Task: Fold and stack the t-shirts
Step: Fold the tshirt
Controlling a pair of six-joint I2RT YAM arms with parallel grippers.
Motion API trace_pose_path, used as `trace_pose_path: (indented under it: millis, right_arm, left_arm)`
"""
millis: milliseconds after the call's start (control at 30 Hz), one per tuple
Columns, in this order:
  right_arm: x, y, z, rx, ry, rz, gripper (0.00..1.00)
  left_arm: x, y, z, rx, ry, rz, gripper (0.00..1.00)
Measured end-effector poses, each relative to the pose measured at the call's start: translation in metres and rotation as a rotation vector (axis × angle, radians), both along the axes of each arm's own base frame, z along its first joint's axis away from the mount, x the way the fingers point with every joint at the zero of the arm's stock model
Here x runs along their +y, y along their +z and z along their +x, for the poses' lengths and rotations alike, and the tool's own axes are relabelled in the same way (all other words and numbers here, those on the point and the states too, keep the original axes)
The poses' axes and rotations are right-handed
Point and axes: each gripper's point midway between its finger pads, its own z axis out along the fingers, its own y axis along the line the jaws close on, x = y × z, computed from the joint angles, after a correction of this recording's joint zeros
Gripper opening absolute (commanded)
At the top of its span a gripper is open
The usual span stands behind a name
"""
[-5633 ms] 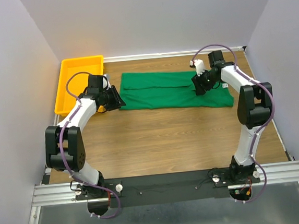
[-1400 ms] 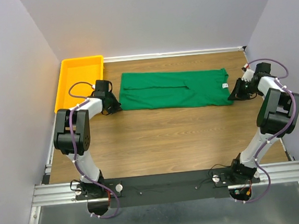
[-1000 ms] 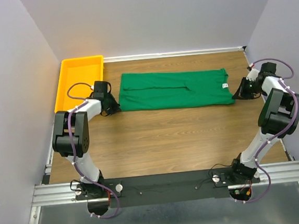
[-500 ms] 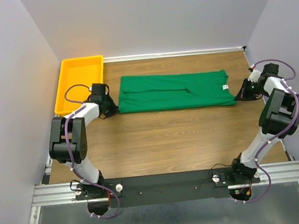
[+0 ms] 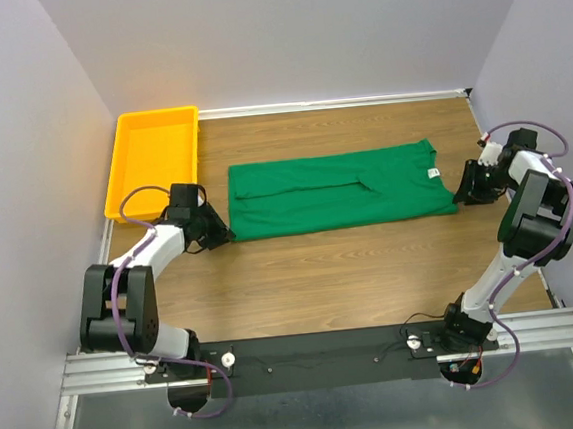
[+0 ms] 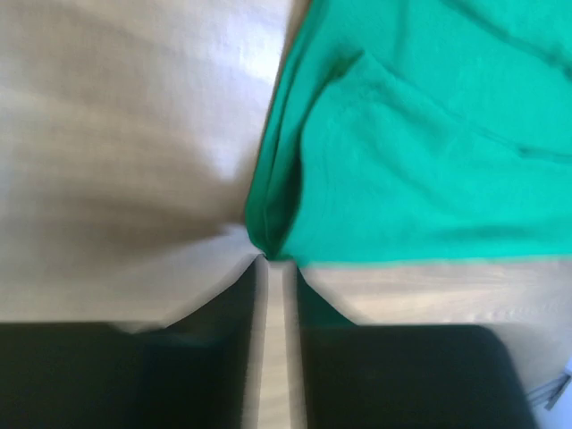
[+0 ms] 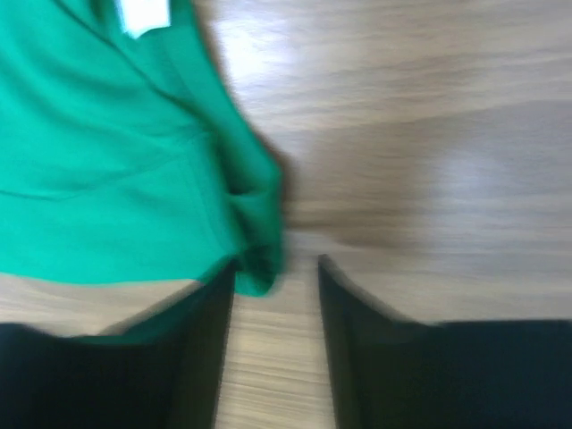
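Pale walls (image 5: 281,34) enclose the wooden table (image 5: 352,279), a yellow tray (image 5: 156,156) at its far left, the green t-shirt (image 5: 335,190) folded long across the middle, and, stretched low to its ends, the left gripper (image 5: 220,234) and right gripper (image 5: 464,186) sit slightly parted, holding nothing.

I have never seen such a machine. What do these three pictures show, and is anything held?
This is a robot with two arms bolted at the near edge of a wooden table. The wide picture looks down from above and behind it. The two close pictures come from a camera on each wrist; the black shapes at the bottom are fingers. A green t-shirt, apparently folded lengthwise, lies flat; a yellow tray stands at the far left. The left hand is at the shirt's left end, the right hand at its right end. Each hand's fingers stand slightly apart with the shirt's corner loose between the right hand's fingertips, so nothing seems held.
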Motion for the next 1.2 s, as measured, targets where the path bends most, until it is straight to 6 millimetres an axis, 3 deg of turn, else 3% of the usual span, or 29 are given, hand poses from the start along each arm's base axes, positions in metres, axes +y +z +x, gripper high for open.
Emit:
trace_pose_path:
  millis: [100,167,300,333,400,467,567,667,767,867,1200]
  right_arm:
    - [-0.013,0.0,-0.004,0.011,-0.009,-0.054,1.0]
    - [-0.02,0.004,-0.005,0.005,-0.01,-0.087,1.0]
    - [-0.027,0.015,0.002,-0.023,-0.009,-0.111,1.0]
    - [-0.027,0.019,0.006,-0.04,-0.002,-0.109,1.0]
    - [-0.021,0.026,0.013,-0.069,0.026,-0.092,1.0]
    - [-0.01,0.035,0.023,-0.117,0.079,-0.06,1.0]
    - [0.015,0.044,0.037,-0.166,0.165,-0.022,1.0]
    - [0.039,0.053,0.051,-0.205,0.225,0.023,1.0]
    - [0.045,0.059,0.067,-0.232,0.234,0.061,1.0]
    - [0.047,0.061,0.077,-0.249,0.226,0.107,1.0]
    - [0.071,0.065,0.062,-0.27,0.268,0.22,1.0]
  left_arm:
    - [-0.003,0.02,-0.009,-0.015,0.009,-0.033,0.59]
    - [-0.004,0.047,-0.011,-0.083,0.018,-0.055,0.65]
    - [-0.003,0.104,-0.002,-0.248,0.015,-0.066,0.66]
    - [-0.003,0.119,0.007,-0.294,0.007,-0.061,0.65]
    - [-0.003,0.13,0.029,-0.328,-0.022,-0.034,0.63]
    - [-0.007,0.137,0.067,-0.358,-0.077,0.003,0.62]
    - [-0.012,0.12,0.126,-0.333,-0.147,0.063,0.6]
    - [-0.022,0.112,0.207,-0.358,-0.233,0.14,0.58]
    - [-0.029,0.104,0.258,-0.394,-0.288,0.186,0.58]
    - [-0.034,0.089,0.271,-0.404,-0.359,0.197,0.58]
    - [-0.04,0.038,0.259,-0.334,-0.515,0.241,0.58]
